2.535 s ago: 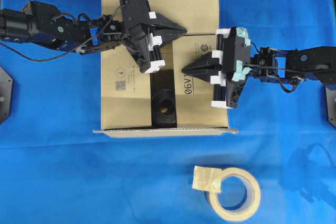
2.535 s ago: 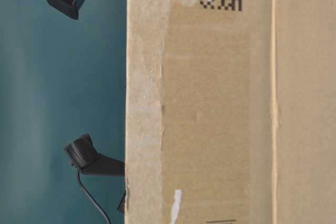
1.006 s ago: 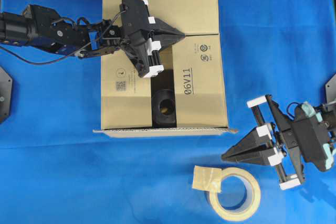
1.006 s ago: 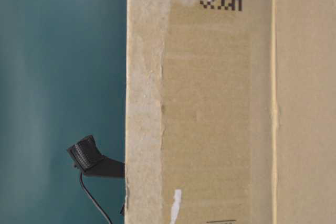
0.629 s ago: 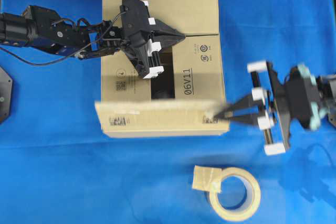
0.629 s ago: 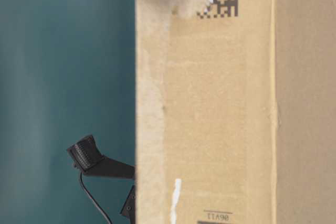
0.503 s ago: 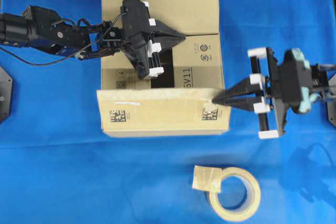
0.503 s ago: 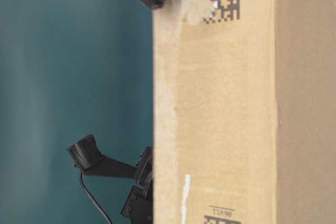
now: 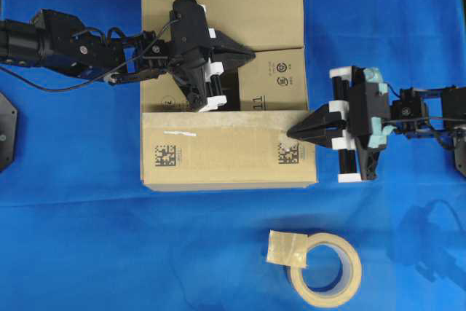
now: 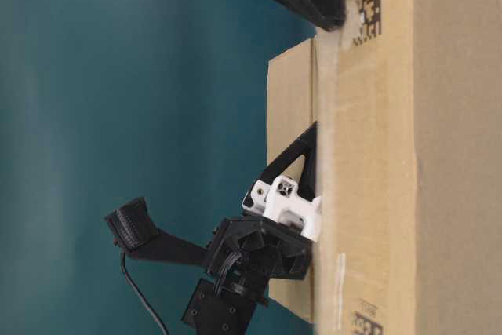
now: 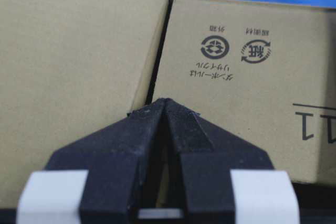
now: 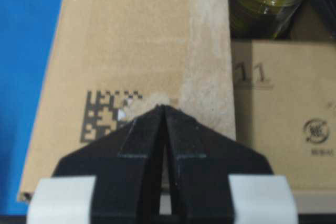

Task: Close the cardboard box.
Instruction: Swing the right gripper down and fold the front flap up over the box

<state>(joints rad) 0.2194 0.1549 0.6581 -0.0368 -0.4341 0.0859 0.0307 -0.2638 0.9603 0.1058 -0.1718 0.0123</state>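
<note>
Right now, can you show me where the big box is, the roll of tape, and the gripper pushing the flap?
cardboard box (image 9: pixel 218 154): overhead view, on the folded front flap.
tape roll (image 9: pixel 342 271): overhead view, on its beige ring.
right gripper (image 9: pixel 293 132): overhead view, at its closed fingertips on the flap's corner.

left arm (image 9: pixel 73 49): black, thin black cables | right gripper (image 9: pixel 295 132): black pointed fingers, white blocks, teal tape on its body
</note>
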